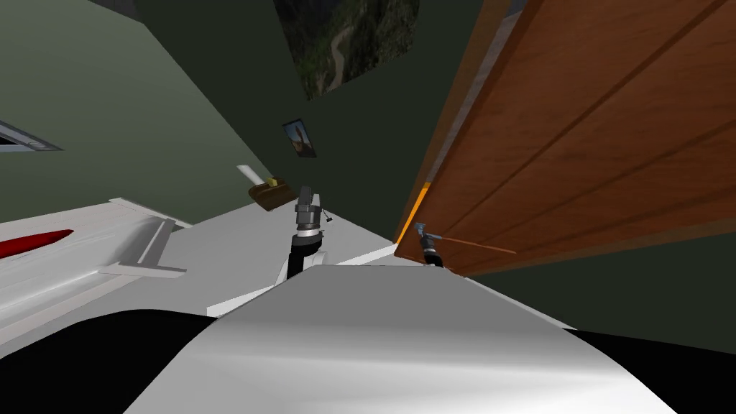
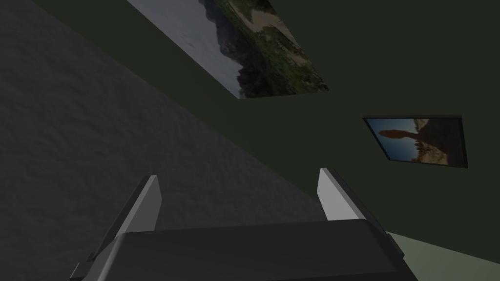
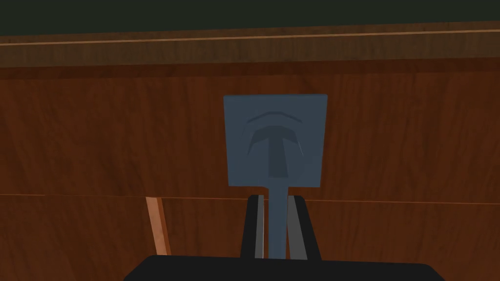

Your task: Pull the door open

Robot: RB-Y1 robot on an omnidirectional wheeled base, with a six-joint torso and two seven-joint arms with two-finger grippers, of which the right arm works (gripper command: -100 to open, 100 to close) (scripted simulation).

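The head view cuts our door (image 1: 589, 144) off at its top and right edges. In the right wrist view, the lever end of the handle (image 3: 275, 141) is hidden behind the dark body of our right gripper (image 3: 276, 200). A small brown object (image 1: 269, 194) by the far wall, perhaps a box, is too small to name.

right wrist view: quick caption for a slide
The right gripper shut on the blue-grey door handle, its square plate on the brown wooden door.

No legible text or labels.
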